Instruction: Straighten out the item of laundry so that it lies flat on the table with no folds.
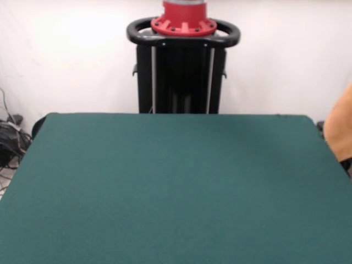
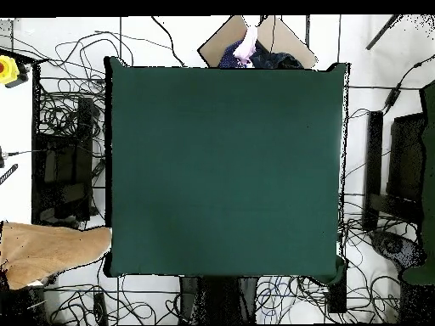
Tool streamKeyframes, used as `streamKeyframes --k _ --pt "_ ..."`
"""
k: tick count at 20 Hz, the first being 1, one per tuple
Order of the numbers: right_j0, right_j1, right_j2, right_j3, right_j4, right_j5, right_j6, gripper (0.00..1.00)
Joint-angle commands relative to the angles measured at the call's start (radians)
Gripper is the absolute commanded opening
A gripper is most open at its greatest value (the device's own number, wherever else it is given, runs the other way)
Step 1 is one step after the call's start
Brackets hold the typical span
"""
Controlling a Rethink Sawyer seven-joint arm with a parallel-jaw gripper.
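No straightening is being carried out yet: the table [image 2: 221,170] is being left bare, and one orange-tan towel [image 2: 47,249] is being kept off it, just beyond a corner on the robot's side in the overhead view, apparently crumpled. It is being glimpsed at the right edge of the front view. The gripper is not being shown in either view, so the jaw state cannot be told. Only the pedestal [image 1: 181,71] is being seen. Judged next: the towel must be placed on the table before spreading. Count: one towel, one table, one pedestal.
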Motion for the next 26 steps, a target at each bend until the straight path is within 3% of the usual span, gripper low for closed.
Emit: streamKeyframes --k 1,6,14,21,26 --pt "-0.079 0.118 0.047 0.025 0.080 -0.080 0.344 0.00" --pt "-0.134 0.133 0.054 0.065 0.135 -0.175 0.316 0.00" --pt "-0.294 0.072 0.120 0.141 0.135 -0.198 0.049 0.00" --pt "-0.479 0.016 0.181 0.141 0.058 -0.161 -0.163 0.00" --pt "-0.607 0.030 0.228 0.070 -0.044 -0.116 -0.269 0.00"
